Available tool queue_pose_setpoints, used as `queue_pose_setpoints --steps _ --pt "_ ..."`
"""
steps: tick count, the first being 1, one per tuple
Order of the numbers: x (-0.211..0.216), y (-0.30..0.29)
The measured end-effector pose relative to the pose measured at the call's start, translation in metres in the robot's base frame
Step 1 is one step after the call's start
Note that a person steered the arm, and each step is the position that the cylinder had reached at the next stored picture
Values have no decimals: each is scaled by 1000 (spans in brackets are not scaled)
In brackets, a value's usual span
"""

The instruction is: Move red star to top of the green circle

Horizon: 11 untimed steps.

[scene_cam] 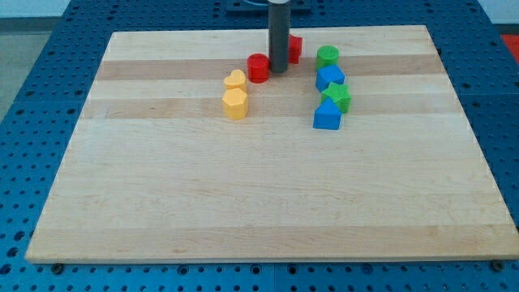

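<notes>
Writing: none readable on any block or on the board.
Surface: pale wooden board [268,195] on a blue perforated table [32,122].
Landmark: green circle [328,56], near the board's top edge.
Red star [293,49]: just to the view's left of the green circle, partly hidden behind the rod.
My tip [278,70]: a plain rod with no jaws, to the view's left of the green circle, touching or nearly touching the star, with the red cylinder [258,67] on its other side.
Below the green circle: blue block [329,78], green star [336,97], blue block with peaked top [327,115].
Farther to the view's left: yellow heart [235,80], yellow hexagon [234,104].
</notes>
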State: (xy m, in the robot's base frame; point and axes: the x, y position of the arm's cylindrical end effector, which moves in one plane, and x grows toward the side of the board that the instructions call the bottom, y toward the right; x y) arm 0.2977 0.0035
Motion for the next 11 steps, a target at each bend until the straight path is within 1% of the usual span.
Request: queue_pose_setpoints --steps 1,4,7,9,10,11 --pt "-4 -10" --pt "-47 8" --pt "-54 0" --pt "-50 62" --pt "-50 69" --pt "-52 54"
